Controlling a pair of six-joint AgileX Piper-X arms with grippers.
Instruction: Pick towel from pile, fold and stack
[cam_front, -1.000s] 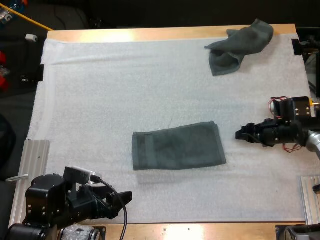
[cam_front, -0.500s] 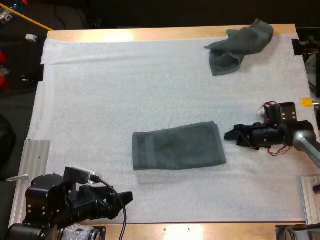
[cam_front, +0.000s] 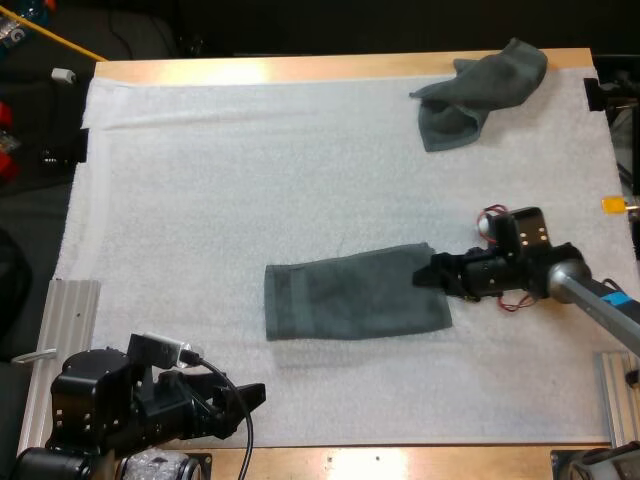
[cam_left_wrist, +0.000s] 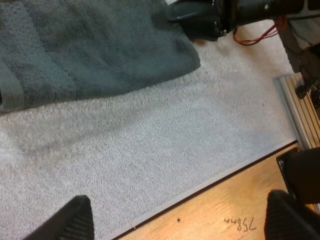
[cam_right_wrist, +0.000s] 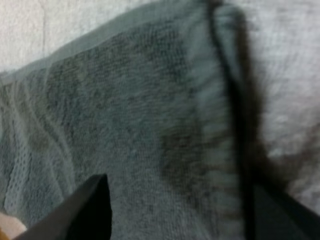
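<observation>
— What is the biggest thing here?
— The wooden table (cam_front: 300, 68), and on it the white mat (cam_front: 200, 180), which covers nearly all of the top.

— And where is the towel?
— The folded towel (cam_front: 350, 295) lies flat on the mat, near the middle and a little to the near side. It is a rectangle. Its long axis runs left to right, with the right end turned slightly to the far side. A hem band crosses its left end.

— Is there another one?
— Yes, a crumpled towel (cam_front: 475, 95) at the far right corner of the mat, well apart from the folded one.

— What about the arms?
— The right gripper (cam_front: 428, 275) points left and its tip is over the right short edge of the folded towel. In the right wrist view its fingers (cam_right_wrist: 92, 207) stand spread, with the towel's edge between them and below. The left gripper (cam_front: 245, 400) is at the near left of the mat, pointing right, well apart from both towels. Its fingers (cam_left_wrist: 77, 220) are also spread, with only mat and table edge between them.
</observation>
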